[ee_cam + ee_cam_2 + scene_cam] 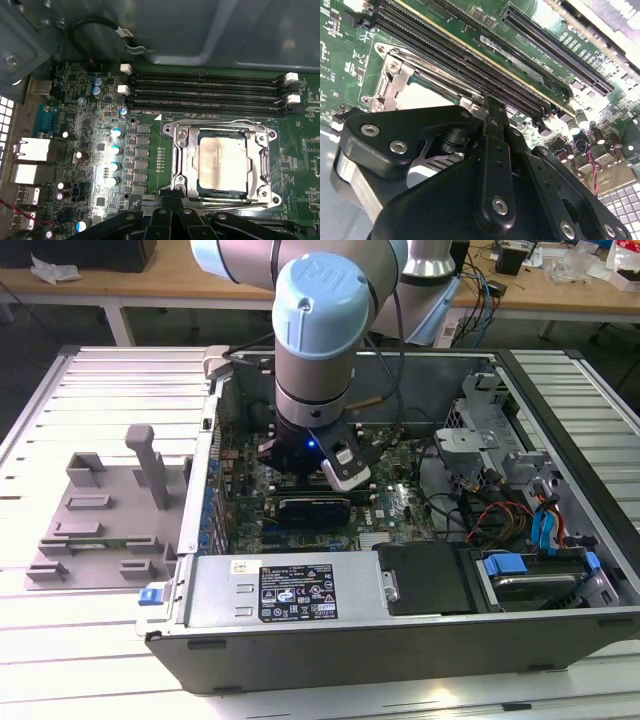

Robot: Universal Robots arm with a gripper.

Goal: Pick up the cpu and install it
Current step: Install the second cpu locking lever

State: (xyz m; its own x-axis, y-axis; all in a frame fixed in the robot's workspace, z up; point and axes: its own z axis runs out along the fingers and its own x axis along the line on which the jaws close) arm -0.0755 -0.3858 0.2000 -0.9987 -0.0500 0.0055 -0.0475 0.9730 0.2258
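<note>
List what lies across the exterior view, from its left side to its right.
Grey fixture blocks → blue latch tab → white-and-black label on the case edge → black cover panel → blue drive bay handle.

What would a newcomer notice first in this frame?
The arm with its pale blue joint cap, reaching down into the open computer case. Then, in the first wrist view, the silvery cpu sitting in the socket frame, just below the memory slots.
</note>
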